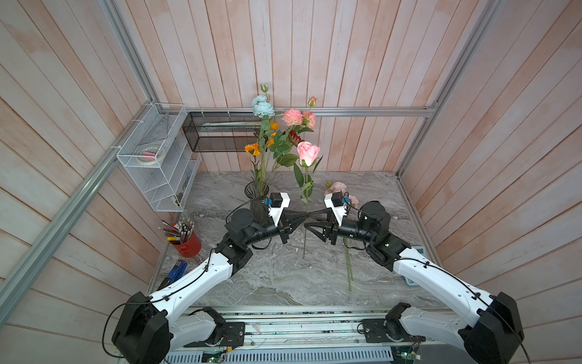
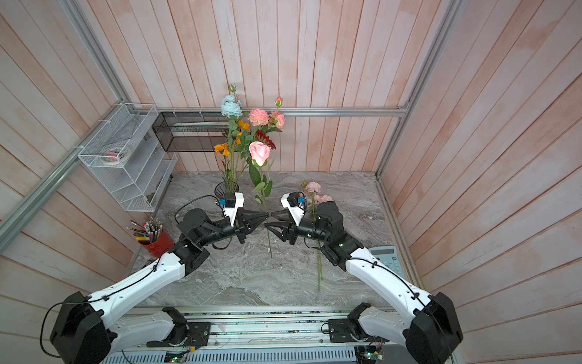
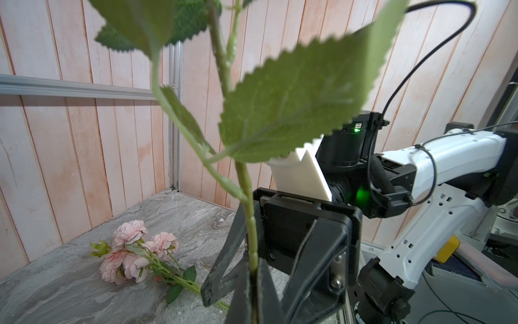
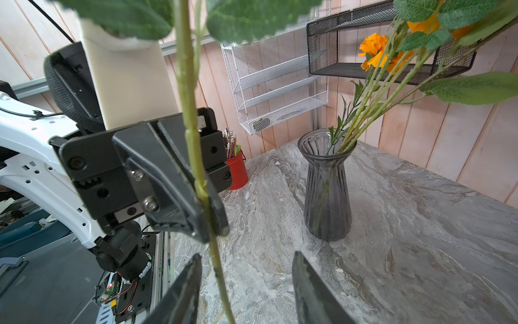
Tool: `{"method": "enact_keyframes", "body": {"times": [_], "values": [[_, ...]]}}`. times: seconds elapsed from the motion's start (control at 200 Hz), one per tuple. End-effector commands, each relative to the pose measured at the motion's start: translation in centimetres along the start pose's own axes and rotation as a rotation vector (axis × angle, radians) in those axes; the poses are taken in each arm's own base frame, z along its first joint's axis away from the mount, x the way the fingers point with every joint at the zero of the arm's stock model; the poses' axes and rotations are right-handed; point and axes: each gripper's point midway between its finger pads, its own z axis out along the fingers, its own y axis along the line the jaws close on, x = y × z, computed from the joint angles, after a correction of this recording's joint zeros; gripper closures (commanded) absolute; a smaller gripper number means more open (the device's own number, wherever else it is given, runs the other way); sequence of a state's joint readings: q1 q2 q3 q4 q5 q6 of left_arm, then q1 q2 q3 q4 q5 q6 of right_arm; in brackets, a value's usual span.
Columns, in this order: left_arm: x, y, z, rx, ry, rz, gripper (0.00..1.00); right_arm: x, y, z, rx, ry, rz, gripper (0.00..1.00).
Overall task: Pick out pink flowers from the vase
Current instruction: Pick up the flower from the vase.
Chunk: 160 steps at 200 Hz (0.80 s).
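Now the left gripper [image 1: 307,216] is clamped tight on the stalk of a pink rose [image 1: 308,152]. It holds the rose upright over the middle of the marble tabletop [image 1: 283,277], bloom high and lower stalk hanging toward the table. Coming in from 3 o'clock, the right gripper [image 1: 308,220] stands partly open. Its fingers [image 4: 305,280] sit either side of that same stalk, right beside the left's grip. There is clear air on one side, and whether the other finger touches I cannot tell.

Over at 11 o'clock on the table stands the smoky ribbed vase [image 4: 326,190]. It holds orange flowers [image 4: 374,50], a light blue bloom [image 1: 262,105] and two full pink blooms [image 1: 292,116]. At 1 o'clock a bunch of pink flowers [image 3: 131,252] lies flat on the marble, well apart from the vase, with its stalks running back toward 5 o'clock. The red pencil cup [image 1: 189,245] sits at 9 o'clock.
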<state>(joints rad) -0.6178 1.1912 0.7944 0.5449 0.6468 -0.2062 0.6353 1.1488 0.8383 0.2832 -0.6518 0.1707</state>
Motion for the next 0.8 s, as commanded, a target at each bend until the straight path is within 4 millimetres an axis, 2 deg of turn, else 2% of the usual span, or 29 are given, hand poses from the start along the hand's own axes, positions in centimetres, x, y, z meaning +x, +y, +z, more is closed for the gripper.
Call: {"method": "enact_keyframes", "body": {"times": [0.0,0.16,0.22,0.365,0.47,0.49,0.575,0.695,0.795], "values": [[0.1,-0.2,0.0,0.009,-0.01,-0.001,1.0,0.2,0.0,0.3,-0.006,-0.006,0.001,0.5],[0.5,0.0,0.2,0.008,-0.004,-0.007,1.0,0.2,-0.1,1.0,-0.029,0.007,0.006,0.56],[0.7,0.1,0.2,0.006,-0.004,-0.007,1.0,0.4,-0.1,1.2,-0.035,0.013,0.012,0.65],[0.9,0.2,0.3,0.006,-0.005,-0.014,1.0,0.4,-0.1,1.2,-0.037,0.013,0.013,1.0],[1.1,0.3,0.1,-0.01,-0.001,-0.006,1.0,0.5,-0.3,1.0,-0.016,0.02,0.015,1.0],[1.1,0.4,0.0,-0.016,-0.002,-0.002,0.96,0.5,-0.5,0.9,-0.005,0.021,0.016,1.0],[1.3,0.6,-0.3,-0.041,0.0,0.01,0.7,0.8,-1.4,0.7,0.055,0.036,0.031,1.0],[2.4,0.6,-0.6,-0.045,0.038,0.024,0.47,1.1,-4.5,-0.5,0.208,0.048,0.088,1.0],[4.1,0.6,-1.1,-0.053,0.076,0.027,0.35,1.8,-7.6,-2.8,0.321,0.047,0.204,1.0]]}}
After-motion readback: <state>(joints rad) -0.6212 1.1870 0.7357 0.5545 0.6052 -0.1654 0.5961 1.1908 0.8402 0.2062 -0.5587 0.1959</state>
